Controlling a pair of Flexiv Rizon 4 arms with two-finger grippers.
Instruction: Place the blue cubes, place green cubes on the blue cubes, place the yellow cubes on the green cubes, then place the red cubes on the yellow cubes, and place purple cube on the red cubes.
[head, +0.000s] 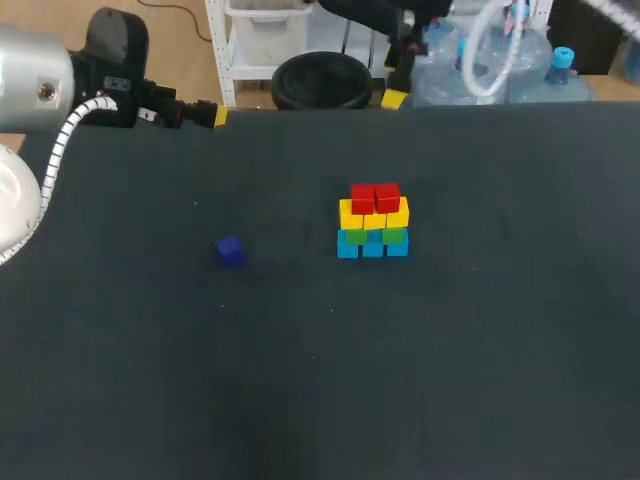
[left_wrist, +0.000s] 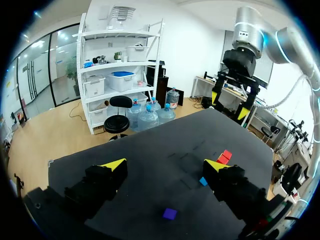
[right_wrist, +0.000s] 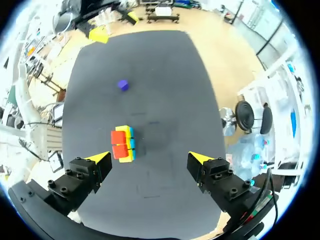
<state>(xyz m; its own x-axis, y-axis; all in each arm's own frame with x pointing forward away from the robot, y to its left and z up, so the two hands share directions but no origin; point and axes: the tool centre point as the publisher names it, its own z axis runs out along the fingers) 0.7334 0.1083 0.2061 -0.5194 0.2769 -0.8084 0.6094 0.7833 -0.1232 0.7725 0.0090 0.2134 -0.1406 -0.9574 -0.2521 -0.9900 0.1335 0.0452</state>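
Left gripper (left_wrist: 165, 167) gapes wide, holding nothing, the purple cube (left_wrist: 169, 213) lying just ahead of it; right gripper (right_wrist: 150, 160), equally spread and empty, faces the cube stack (right_wrist: 123, 144).

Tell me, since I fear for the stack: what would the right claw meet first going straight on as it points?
Likely the bare black table, just beside the cube stack. The right claw is open; depth is unclear, so one finger might graze the stack.

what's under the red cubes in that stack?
Yellow cubes directly under the red cubes, then green cubes, then blue cubes on the table. The green layer shows only as a thin strip; anything behind the front row is covered.
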